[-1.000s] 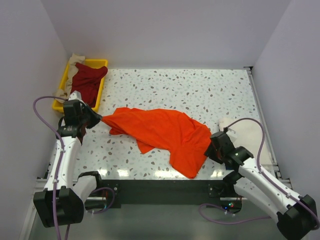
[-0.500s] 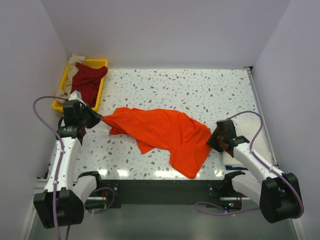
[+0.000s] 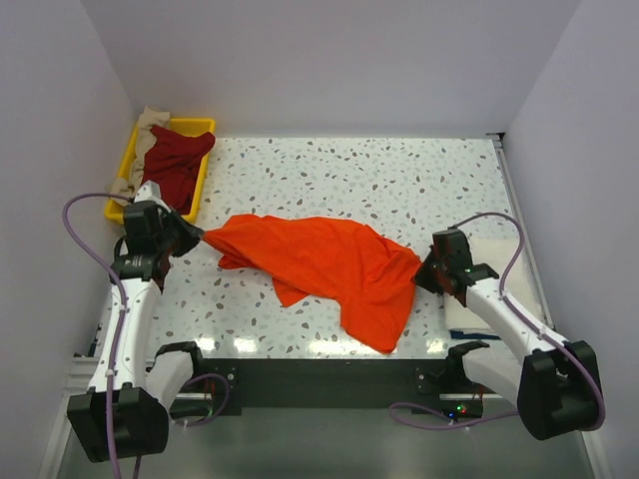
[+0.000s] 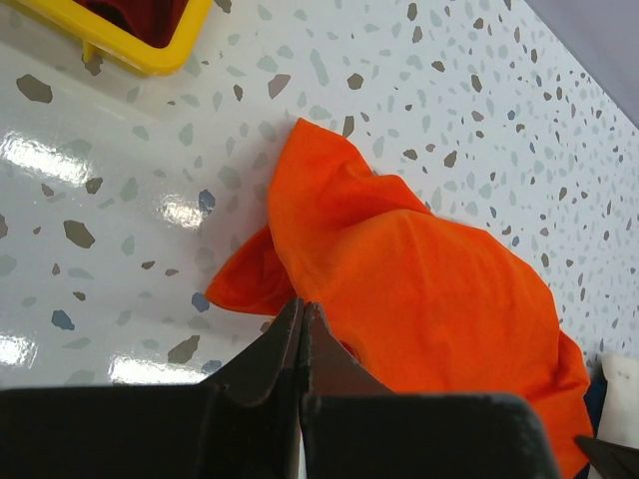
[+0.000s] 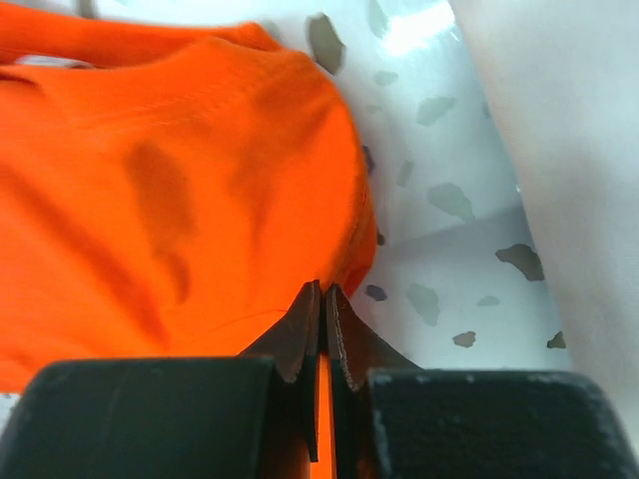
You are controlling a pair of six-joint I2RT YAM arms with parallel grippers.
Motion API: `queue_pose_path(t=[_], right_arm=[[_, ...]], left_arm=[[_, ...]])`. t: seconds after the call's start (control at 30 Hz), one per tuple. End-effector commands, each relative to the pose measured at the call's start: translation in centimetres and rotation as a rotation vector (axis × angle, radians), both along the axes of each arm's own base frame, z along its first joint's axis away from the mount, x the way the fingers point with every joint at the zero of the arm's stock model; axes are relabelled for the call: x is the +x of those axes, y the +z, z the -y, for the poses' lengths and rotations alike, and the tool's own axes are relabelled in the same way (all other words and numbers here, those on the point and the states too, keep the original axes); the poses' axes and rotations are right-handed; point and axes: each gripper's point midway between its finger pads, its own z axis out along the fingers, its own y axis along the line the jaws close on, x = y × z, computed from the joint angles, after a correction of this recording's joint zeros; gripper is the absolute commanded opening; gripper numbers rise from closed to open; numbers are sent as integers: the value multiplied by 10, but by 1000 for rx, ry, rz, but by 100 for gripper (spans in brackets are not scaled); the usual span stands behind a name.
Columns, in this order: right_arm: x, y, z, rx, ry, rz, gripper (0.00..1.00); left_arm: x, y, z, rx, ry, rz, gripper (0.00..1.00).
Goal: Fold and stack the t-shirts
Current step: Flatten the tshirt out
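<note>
- Two weak holds: left gripper [image 3: 196, 238] and right gripper [image 3: 429, 269], each with fingers pressed together on only a thin edge of the orange shirt [image 3: 329, 267]; may lose the cloth if pulled apart too fast.
- In the left wrist view, pinching only a small folded corner between the fingers [image 4: 265, 354]; probably the first to slip out.
- In the right wrist view, a strip of orange caught between the fingers [image 5: 349, 344]; seems a little deeper, but cannot tell how much.
- Could also drag the shirt sideways over the table [image 3: 399, 180] instead of spreading it, leaving the bunched part in the middle as it is.
- On the right, risk of catching the cream-white shirt [image 3: 494, 254] lying just beside that gripper; on the left, risk of bumping the yellow tray [image 3: 197, 123] holding the dark red shirt [image 3: 178, 160].
- Lies across the near middle of the table, between both grippers, not yet folded.
- Looks bright orange, soft and crumpled: narrow toward the left, wide and bunched toward the right, with one flap reaching toward the near edge.
</note>
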Motion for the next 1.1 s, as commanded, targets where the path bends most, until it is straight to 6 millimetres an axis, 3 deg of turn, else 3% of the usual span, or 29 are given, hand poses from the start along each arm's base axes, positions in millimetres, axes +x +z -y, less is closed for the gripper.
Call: queue_pose_path(t=[0.0, 0.07, 0.1, 0.17, 0.2, 0.27, 0.37, 0.43, 0.47, 0.53, 0.57, 0.63, 0.67, 0.77, 0.8, 0.9, 0.97, 1.07], right_arm=[[36, 77, -4, 4, 29, 192, 0], [39, 104, -3, -6, 36, 221, 0], [50, 135, -1, -7, 27, 284, 0], [54, 158, -1, -14, 35, 307, 0], [61, 183, -3, 2, 44, 349, 0], [63, 202, -3, 14, 48, 365, 0], [69, 260, -2, 52, 35, 461, 0], [69, 282, -2, 64, 36, 491, 0], [66, 304, 2, 68, 24, 524, 0], [64, 325, 7, 62, 15, 550, 0], [58, 350, 12, 61, 3, 585, 0], [52, 372, 17, 51, -1, 617, 0], [47, 392, 20, 47, -7, 641, 0], [41, 412, 23, 34, -9, 650, 0], [37, 432, 25, 33, -11, 696, 0], [40, 451, 29, 15, -29, 727, 0], [48, 456, 32, 8, -42, 738, 0], [76, 451, 31, 30, -56, 730, 0]], left_arm=[[2, 30, -6, 28, 19, 77, 0], [2, 43, -7, 23, 28, 107, 0], [4, 55, -6, 22, 30, 132, 0], [5, 71, -6, 14, 35, 168, 0], [5, 87, -6, 15, 37, 197, 0], [5, 106, -5, 10, 41, 235, 0], [-1, 163, -5, 21, 51, 337, 0], [-5, 188, -6, 28, 58, 377, 0], [-12, 213, -7, 38, 69, 416, 0], [-20, 238, -8, 48, 78, 456, 0], [-29, 262, -8, 54, 85, 500, 0], [-35, 281, -7, 59, 88, 526, 0], [-44, 301, -7, 64, 94, 561, 0], [-51, 326, -6, 73, 95, 593, 0], [-50, 331, -6, 76, 93, 599, 0], [-42, 343, -5, 71, 77, 612, 0], [-24, 341, -3, 54, 58, 600, 0], [10, 330, -3, 29, 31, 572, 0]])
